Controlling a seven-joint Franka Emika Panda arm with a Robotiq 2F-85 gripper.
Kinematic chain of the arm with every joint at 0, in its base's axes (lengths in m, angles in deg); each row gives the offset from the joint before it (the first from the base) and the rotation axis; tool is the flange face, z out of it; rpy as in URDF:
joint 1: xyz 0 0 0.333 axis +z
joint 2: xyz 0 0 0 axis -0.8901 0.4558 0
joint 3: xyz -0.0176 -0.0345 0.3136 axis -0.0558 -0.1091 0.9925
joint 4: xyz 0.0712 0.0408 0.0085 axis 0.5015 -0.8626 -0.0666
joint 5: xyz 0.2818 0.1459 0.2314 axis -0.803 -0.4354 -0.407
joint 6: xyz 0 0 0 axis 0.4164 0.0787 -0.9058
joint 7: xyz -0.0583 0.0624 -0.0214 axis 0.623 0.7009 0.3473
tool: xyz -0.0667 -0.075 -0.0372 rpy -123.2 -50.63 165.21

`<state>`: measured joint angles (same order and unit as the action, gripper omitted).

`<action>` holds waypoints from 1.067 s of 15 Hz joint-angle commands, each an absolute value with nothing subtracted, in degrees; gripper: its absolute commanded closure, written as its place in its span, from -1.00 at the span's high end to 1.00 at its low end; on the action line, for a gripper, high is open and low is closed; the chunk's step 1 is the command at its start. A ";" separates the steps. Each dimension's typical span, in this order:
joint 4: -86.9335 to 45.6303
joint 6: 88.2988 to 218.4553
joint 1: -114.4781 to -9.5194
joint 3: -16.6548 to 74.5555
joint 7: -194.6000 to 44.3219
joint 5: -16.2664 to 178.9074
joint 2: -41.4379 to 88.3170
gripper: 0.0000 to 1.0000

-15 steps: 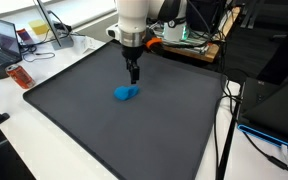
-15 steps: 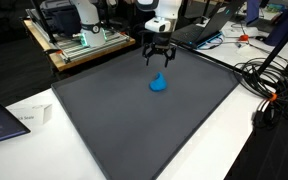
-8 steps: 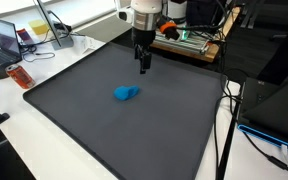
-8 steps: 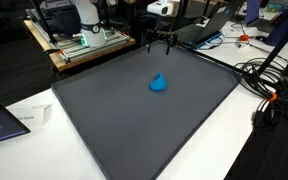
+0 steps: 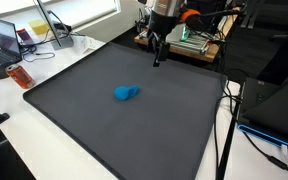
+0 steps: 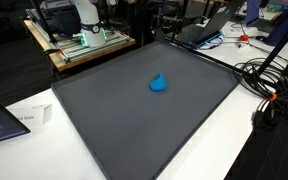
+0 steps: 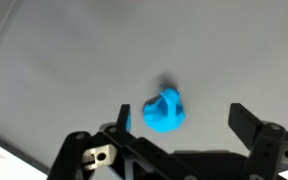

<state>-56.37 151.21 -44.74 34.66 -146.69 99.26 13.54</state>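
Claw [image 5: 158,58] jaws stand as wide apart as they go, and I grip nothing. I hang in the air high up and to one side of the blue lump [image 5: 126,94], well apart from it, over the dark mat [image 5: 134,135] under it. The blue lump [image 6: 159,84] lies alone on that mat. In my wrist view it [image 7: 164,110] shows between my fingers [image 7: 120,118], untouched.
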 commanded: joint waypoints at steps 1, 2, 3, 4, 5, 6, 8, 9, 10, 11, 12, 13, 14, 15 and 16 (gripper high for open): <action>-53.85 147.44 -45.31 37.85 -152.41 103.31 13.34 1.00; -52.62 146.58 -45.13 38.48 -153.64 104.24 13.95 1.00; -51.62 145.65 -45.05 39.09 -154.36 104.82 14.35 1.00; -50.27 144.81 -44.90 39.69 -154.70 105.80 15.03 1.00; -52.97 147.08 -46.09 39.79 -152.43 103.49 13.75 1.00; -52.15 146.33 -45.94 40.22 -152.89 103.99 13.94 1.00; -51.36 145.90 -45.81 40.49 -153.29 104.40 14.27 1.00; -51.24 145.90 -45.81 40.46 -153.30 104.47 14.40 1.00; -51.21 145.90 -45.82 40.45 -153.31 104.50 14.47 1.00; -51.19 145.89 -45.82 40.44 -153.32 104.51 14.51 1.00; -51.19 145.89 -45.82 40.44 -153.32 104.52 14.51 1.00; -50.15 146.45 -46.14 40.50 -151.09 104.15 15.07 1.00; -49.49 145.66 -46.18 40.54 -150.11 104.53 15.21 1.00; -48.52 144.32 -46.21 40.55 -149.14 104.69 15.54 1.00; -47.36 143.26 -46.29 40.62 -147.35 104.76 16.10 1.00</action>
